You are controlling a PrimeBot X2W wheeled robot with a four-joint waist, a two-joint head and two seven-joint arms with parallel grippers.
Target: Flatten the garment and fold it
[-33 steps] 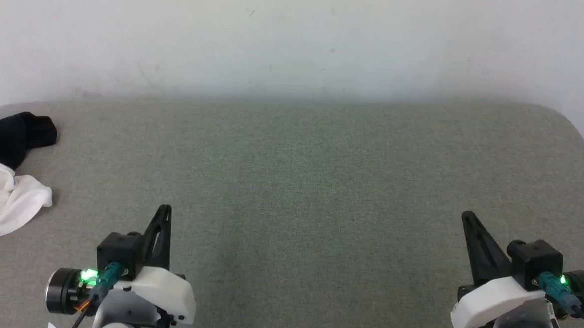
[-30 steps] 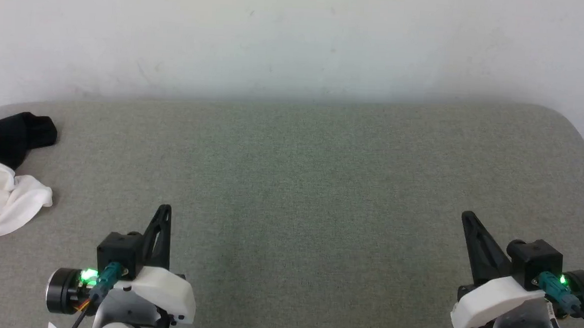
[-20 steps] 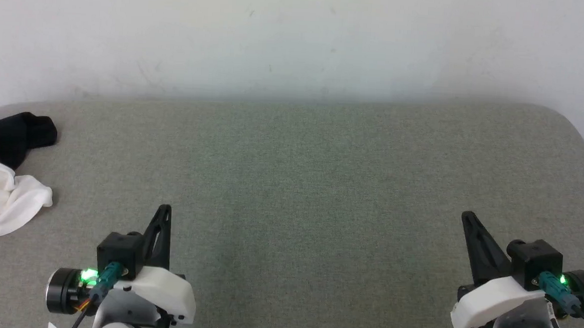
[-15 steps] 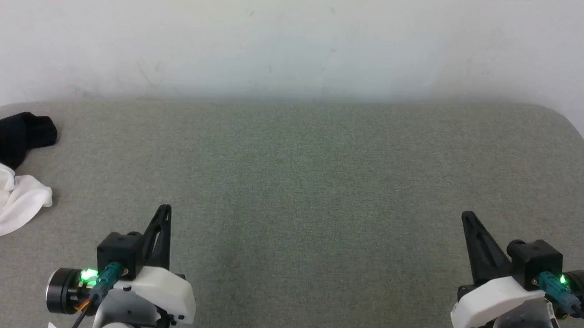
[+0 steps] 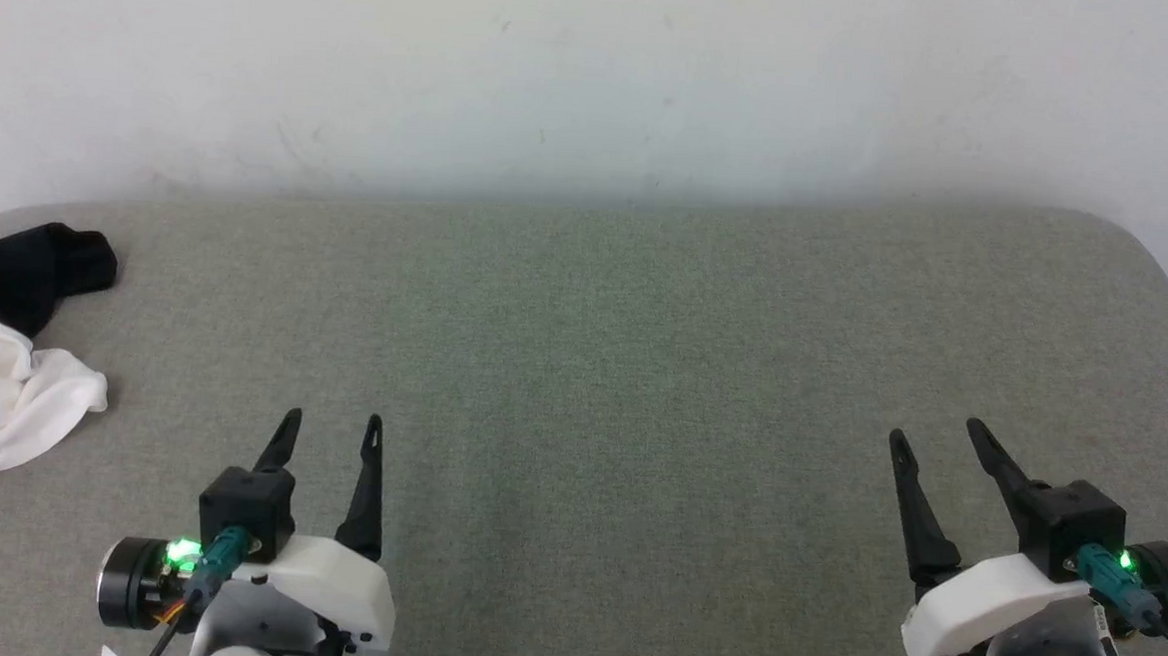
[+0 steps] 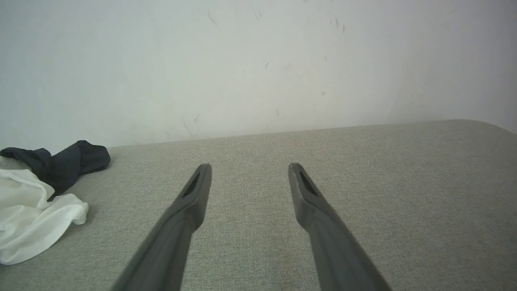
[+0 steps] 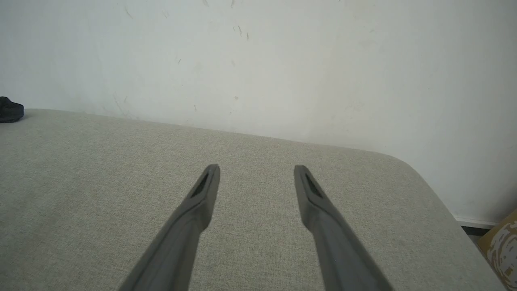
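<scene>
Garment point(image 5: 3, 393) lies crumpled in a heap on the grey-green table point(image 5: 624, 320), well off to the left of the left claw point(image 5: 331, 420) and a little ahead of its tips, cut by the edge of the head view. Its black part sits on the side toward the pale wall point(image 5: 597, 79), with the white cloth bunched nearer. Wadded like that, its long axis cannot be told, and any lettering on it is too hidden to read. The left claw has its two dark fingers spread apart, gripping nothing, pointing toward the wall. The right claw point(image 5: 933, 431), far to the right of the left one, is likewise parted and empty.
</scene>
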